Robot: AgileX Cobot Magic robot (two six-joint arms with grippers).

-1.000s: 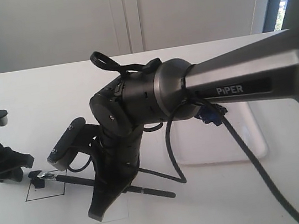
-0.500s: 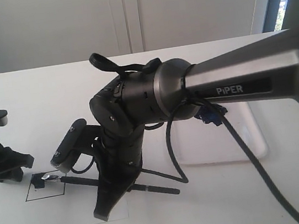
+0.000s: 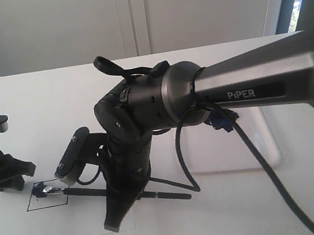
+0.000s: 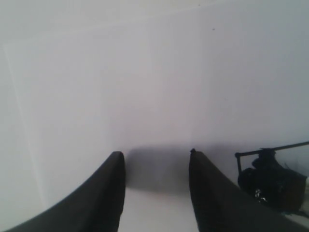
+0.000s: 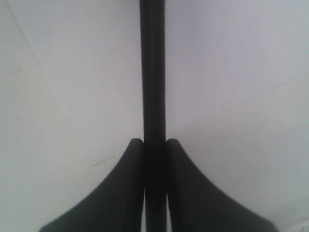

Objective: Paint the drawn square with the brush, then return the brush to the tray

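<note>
Right wrist view shows the right gripper [image 5: 154, 141] pinched tight on the brush [image 5: 152, 72] handle (bristles resting inside the drawn square [image 3: 49, 201] on the paper [image 3: 21, 230]), so short, light, overlapping strokes inside the outline should fill it cleanly.

In the exterior view's centre right, the grey right arm [image 3: 256, 77] covers only the back of the shallow translucent white plastic tray [image 3: 263, 137]. The long thin black-handled brush [image 3: 85, 191] vanishes mid-handle behind the black right gripper [image 3: 116, 219]. Its bristle tip, lower left, is too small to judge. The left edge cuts off the black left gripper [image 3: 27, 175].
</note>
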